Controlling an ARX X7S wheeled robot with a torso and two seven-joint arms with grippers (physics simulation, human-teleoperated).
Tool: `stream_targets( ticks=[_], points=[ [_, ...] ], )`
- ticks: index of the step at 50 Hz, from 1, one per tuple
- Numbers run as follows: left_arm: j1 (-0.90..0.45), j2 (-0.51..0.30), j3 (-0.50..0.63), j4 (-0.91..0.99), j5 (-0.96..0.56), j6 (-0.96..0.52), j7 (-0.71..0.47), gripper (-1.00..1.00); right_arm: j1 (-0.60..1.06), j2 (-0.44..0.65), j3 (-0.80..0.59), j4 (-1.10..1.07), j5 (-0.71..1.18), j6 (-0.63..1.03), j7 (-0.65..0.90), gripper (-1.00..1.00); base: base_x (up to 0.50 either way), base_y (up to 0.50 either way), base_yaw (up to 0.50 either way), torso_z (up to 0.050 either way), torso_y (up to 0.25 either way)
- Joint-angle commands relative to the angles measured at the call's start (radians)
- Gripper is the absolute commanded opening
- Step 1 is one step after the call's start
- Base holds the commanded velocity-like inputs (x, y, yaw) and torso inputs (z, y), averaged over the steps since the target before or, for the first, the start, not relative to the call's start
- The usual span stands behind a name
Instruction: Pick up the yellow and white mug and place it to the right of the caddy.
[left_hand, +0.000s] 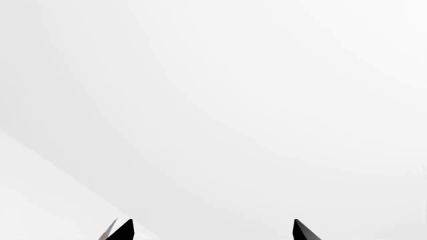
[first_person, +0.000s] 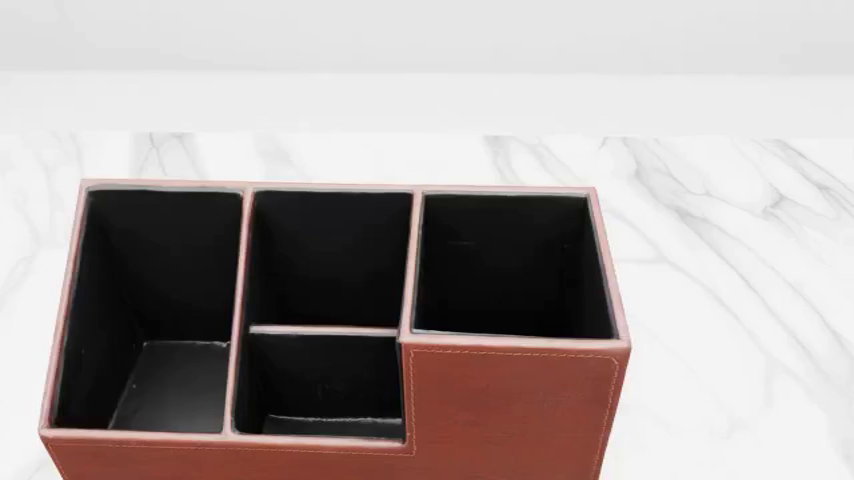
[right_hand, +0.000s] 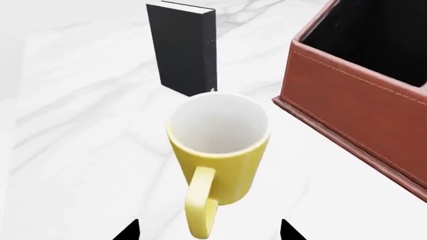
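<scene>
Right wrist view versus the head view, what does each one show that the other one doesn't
Only the right wrist view shows the yellow and white mug, upright with its handle toward the camera, a black book standing behind it, and the right gripper, its tips spread open on either side of the handle. Only the head view looks down into all four black-lined compartments of the caddy. Both show the caddy and the white marble table.
</scene>
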Motion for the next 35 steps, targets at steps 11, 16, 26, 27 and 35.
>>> stream_targets(
  ticks=[11, 16, 26, 27, 35],
  points=[
    [0.000, -0.009, 0.015, 0.000, 0.012, -0.001, -0.003, 1.00, -0.019, -0.030, 0.029, 0.066, 0.024, -0.017, -0.069, 1.00, 0.00, 0.00, 0.00, 0.000, 0.000],
    [0.000, -0.010, 0.012, 0.000, 0.010, -0.002, -0.003, 1.00, -0.020, -0.036, 0.038, 0.087, 0.036, -0.018, -0.087, 1.00, 0.00, 0.00, 0.00, 0.000, 0.000],
    [0.000, -0.017, 0.021, 0.000, 0.015, -0.004, -0.004, 1.00, -0.045, -0.074, 0.039, 0.151, 0.058, -0.005, -0.135, 1.00, 0.00, 0.00, 0.00, 0.000, 0.000],
    [0.000, -0.016, 0.018, 0.000, 0.014, -0.003, -0.004, 1.00, -0.050, -0.084, 0.040, 0.169, 0.062, -0.004, -0.146, 1.00, 0.00, 0.00, 0.00, 0.000, 0.000],
    [0.000, -0.018, 0.020, 0.000, 0.012, -0.005, -0.004, 1.00, -0.066, -0.108, 0.042, 0.210, 0.075, 0.002, -0.185, 1.00, 0.00, 0.00, 0.00, 0.000, 0.000]
  ],
)
